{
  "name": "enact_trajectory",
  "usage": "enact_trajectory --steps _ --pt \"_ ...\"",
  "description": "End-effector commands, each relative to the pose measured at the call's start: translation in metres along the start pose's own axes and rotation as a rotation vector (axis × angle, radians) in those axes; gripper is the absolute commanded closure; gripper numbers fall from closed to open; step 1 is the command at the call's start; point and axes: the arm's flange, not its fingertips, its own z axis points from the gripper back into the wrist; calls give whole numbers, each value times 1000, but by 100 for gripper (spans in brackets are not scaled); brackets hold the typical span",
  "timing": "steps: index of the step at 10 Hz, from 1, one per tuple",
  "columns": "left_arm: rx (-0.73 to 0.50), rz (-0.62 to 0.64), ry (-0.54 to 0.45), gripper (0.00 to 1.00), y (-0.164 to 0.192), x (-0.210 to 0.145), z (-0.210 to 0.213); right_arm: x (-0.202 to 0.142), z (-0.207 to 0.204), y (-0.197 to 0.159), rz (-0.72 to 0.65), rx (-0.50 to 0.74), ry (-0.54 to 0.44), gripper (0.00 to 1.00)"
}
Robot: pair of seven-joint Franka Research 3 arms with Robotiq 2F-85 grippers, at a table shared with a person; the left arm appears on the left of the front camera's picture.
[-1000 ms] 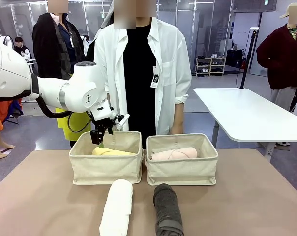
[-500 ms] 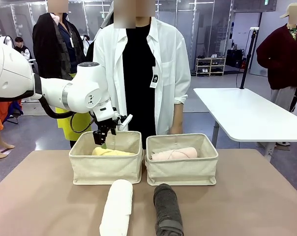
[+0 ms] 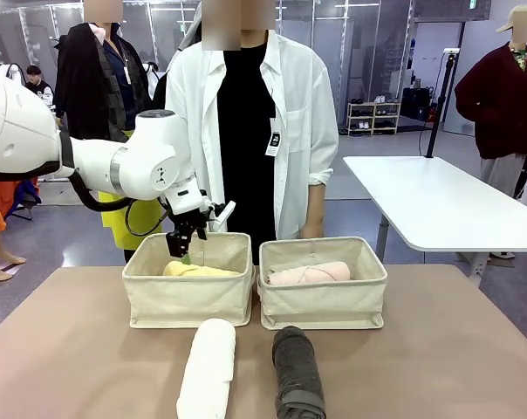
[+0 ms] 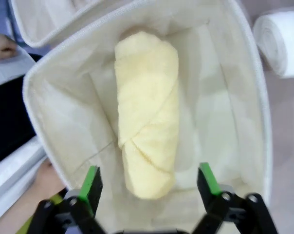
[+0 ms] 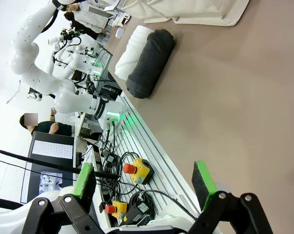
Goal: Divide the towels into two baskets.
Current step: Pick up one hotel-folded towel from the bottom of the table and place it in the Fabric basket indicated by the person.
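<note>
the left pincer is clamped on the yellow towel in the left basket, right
Not clamped. The left pincer is open, its pads apart on either side above the yellow towel, which lies free in the left basket. The left wrist view shows this.

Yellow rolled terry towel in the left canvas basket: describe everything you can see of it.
The pale yellow terry towel is rolled into a thick, soft cylinder, with its outer flap folded diagonally across the roll. It lies flat on the floor of the cream canvas basket on the robot's left, roughly along the basket's length, with nothing else in there. The open left gripper hovers above one end and appears clear of it.
</note>
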Motion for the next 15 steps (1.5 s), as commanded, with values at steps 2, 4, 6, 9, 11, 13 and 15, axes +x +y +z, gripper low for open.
enact_trajectory --steps 2,4,6,9,11,13,15 --pt "-81 303 -253 2 -36 -55 76 -2 -2 2 9 -1 -18 0" --pt "-213 442 -401 2 -80 -89 91 -2 -2 2 9 -1 -18 0" --pt "-329 596 -544 2 -128 -132 101 -2 -2 2 9 -1 -18 0" --pt "-423 906 -864 2 -230 -217 87 -2 -2 2 9 -1 -18 0" --pt "-519 1023 -1089 2 -314 -270 70 -2 -2 2 9 -1 -18 0" --pt "-527 1213 -1194 2 -391 -312 45 -2 -2 2 9 -1 -18 0" --pt "-578 1366 -1192 2 -434 -341 29 -2 -2 2 9 -1 -18 0"
